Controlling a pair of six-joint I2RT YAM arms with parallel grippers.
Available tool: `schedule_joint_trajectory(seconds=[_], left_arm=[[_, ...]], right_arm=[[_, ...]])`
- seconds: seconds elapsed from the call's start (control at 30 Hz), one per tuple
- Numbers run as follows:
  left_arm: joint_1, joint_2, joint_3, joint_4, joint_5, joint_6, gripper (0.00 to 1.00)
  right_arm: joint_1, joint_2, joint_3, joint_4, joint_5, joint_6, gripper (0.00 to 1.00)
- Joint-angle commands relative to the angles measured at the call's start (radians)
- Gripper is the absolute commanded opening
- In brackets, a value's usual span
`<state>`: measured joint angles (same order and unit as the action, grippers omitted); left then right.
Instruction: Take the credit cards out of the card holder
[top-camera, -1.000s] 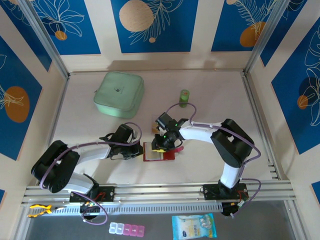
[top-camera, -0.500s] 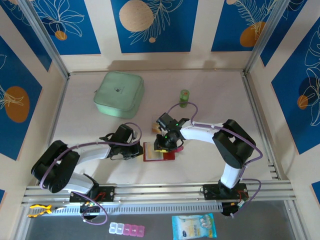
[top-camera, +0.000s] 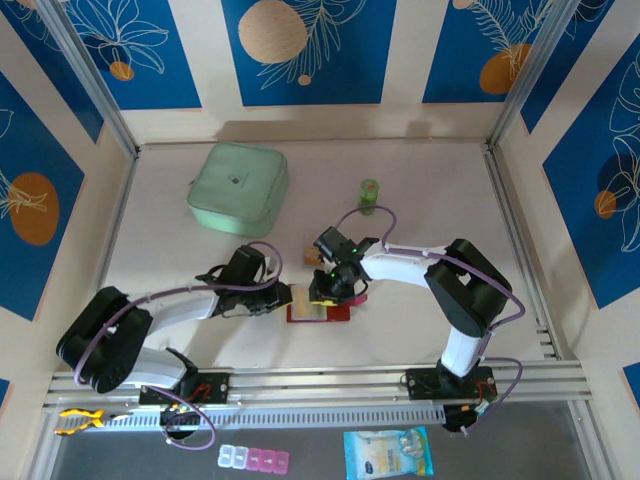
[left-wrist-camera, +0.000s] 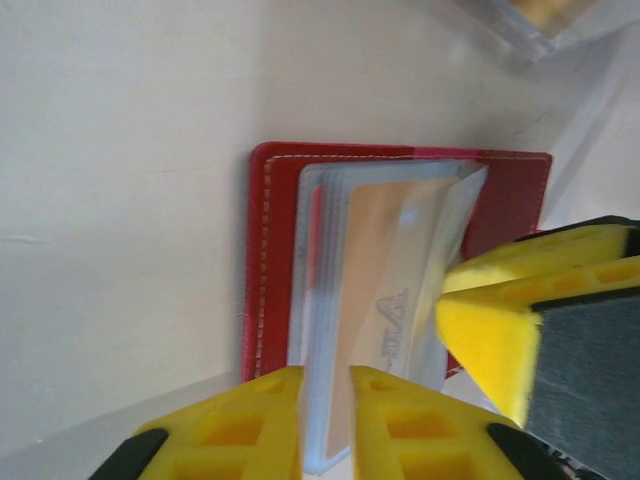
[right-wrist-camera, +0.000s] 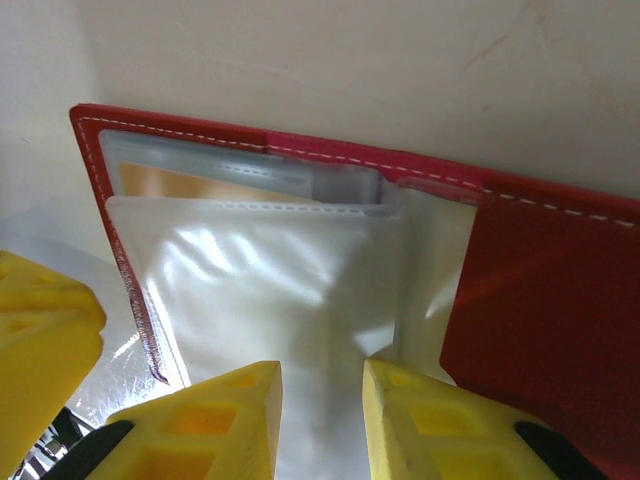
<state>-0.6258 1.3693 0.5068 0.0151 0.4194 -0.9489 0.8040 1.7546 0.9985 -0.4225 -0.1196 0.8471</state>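
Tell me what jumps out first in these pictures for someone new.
The left gripper and the right gripper meet over the open red card holder at front middle, its clear pockets standing between their jaws. A pale-green pouch sits back left.

top camera: high behind the near edge, looking down and forward, far off; gives you the whole table (top-camera: 420, 190). left and right wrist cameras: very close, facing down at the wallet (left-wrist-camera: 268, 250) from either side. all three share it.

Red card holder (top-camera: 318, 310) lies open near the middle of the desk (top-camera: 430, 180), clear pockets lifted, tan card (left-wrist-camera: 385, 260) tucked inside.
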Motion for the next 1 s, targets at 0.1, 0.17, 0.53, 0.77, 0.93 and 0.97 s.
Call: schedule_joint_trajectory(seconds=[0.1,0.17,0.53,0.77,0.93,0.97], left_arm=[[-0.017,0.018,0.020,0.116,0.071,-0.055,0.23],[-0.022,0.049,0.020,0.166,0.095,-0.080,0.23],[-0.056,0.150,0.063,0.219,0.110,-0.097,0.24],[-0.064,0.159,0.075,0.203,0.104,-0.101,0.23],[-0.072,0.152,0.114,0.147,0.104,-0.098,0.24],[-0.073,0.151,0.125,0.131,0.106,-0.094,0.24]], right_arm=[[-0.007,-0.012,-0.033,0.008,-0.007,0.010,0.28],[-0.008,-0.017,-0.040,0.017,-0.012,0.012,0.27],[-0.018,-0.044,-0.061,0.038,-0.014,0.013,0.26],[-0.025,-0.067,-0.082,0.046,-0.009,0.018,0.26],[-0.038,-0.132,-0.089,0.020,0.017,0.003,0.26],[-0.042,-0.142,-0.088,0.009,0.026,-0.002,0.26]])
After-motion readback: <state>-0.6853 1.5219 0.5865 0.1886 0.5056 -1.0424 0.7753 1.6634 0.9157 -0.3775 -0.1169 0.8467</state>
